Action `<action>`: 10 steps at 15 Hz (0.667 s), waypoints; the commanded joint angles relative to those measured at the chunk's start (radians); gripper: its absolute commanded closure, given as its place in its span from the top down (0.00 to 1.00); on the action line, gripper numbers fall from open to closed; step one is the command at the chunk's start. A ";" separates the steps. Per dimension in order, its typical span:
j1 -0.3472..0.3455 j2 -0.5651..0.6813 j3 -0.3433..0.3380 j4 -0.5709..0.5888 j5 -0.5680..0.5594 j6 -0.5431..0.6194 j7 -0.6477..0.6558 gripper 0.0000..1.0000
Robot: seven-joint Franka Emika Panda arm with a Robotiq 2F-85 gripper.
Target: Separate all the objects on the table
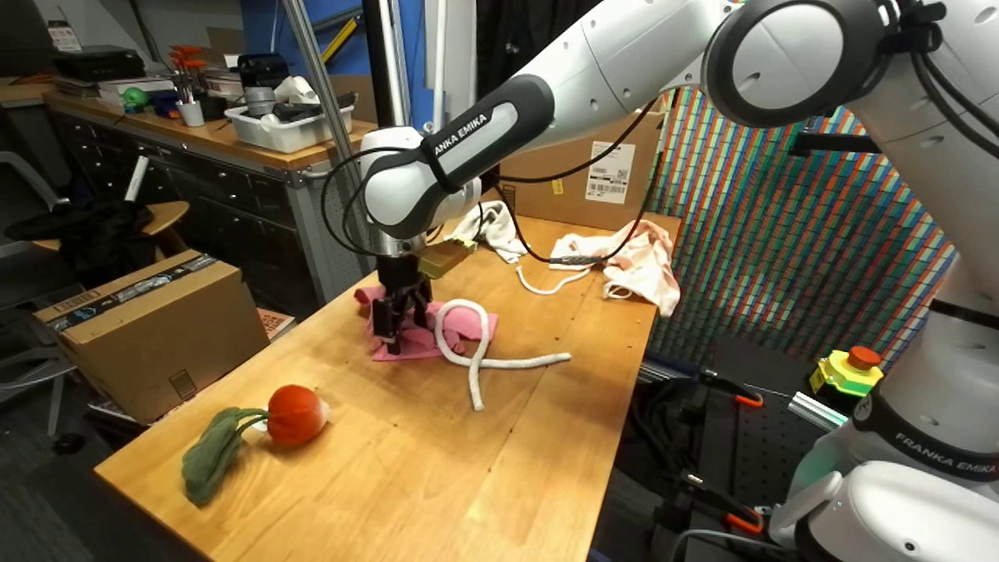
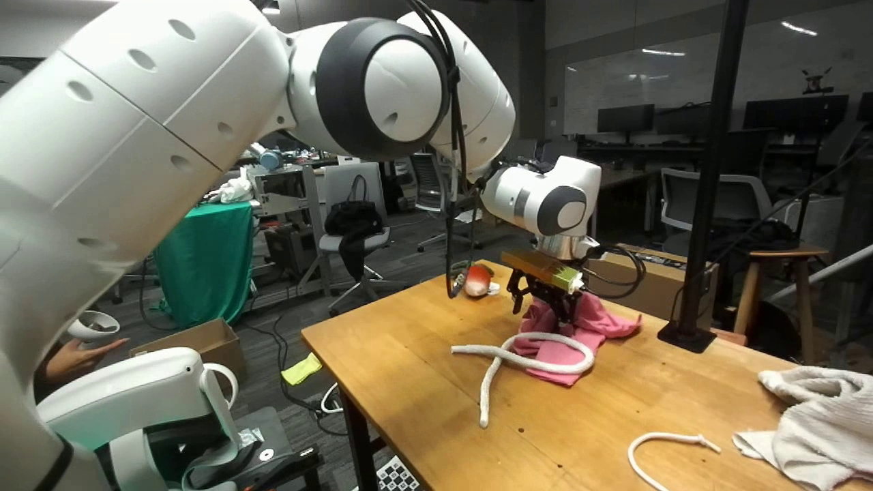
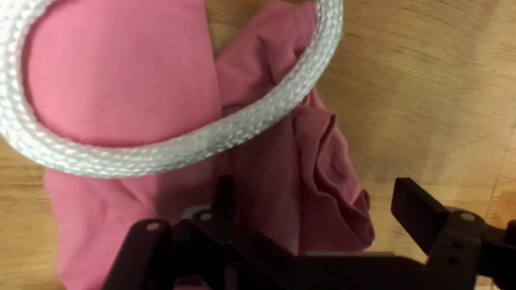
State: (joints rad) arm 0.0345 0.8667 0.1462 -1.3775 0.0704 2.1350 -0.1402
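The pink cloth (image 3: 177,92) lies crumpled on the table (image 1: 437,499), directly below the gripper (image 3: 316,193). The fingers (image 3: 421,211) are released and spread apart: in the wrist view the left one stands over the pink cloth, the right one over the table just outside the cloth's right edge, a folded part of it in the gap. Whether either tip touches the cloth cannot be told. The rope (image 3: 121,162) lies looped on top of the pink cloth, just beyond the fingers in the wrist view, with pink showing between; in both exterior views it crosses itself and both ends run onto the table. The toy (image 1: 295,415), a red bulb with green leaves, lies well apart, at the near left in an exterior view. At the far end in an exterior view lies the towel (image 1: 497,226), bunched and partly hidden by the arm (image 1: 593,66). In both exterior views the cord (image 2: 672,436) lies just beside the towel. The pale cloth (image 1: 648,269) lies at the far right in an exterior view; whether the cord joins it cannot be told. A box (image 1: 538,172) stands behind it at the table's far end.
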 commanded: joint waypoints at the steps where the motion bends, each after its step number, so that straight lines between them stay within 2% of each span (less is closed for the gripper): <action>1: 0.040 0.086 -0.008 0.140 -0.019 -0.057 -0.016 1.00; 10: 0.097 0.189 -0.068 0.384 -0.094 -0.111 0.028 1.00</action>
State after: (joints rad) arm 0.1064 0.9942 0.1101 -1.1207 0.0077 2.0653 -0.1358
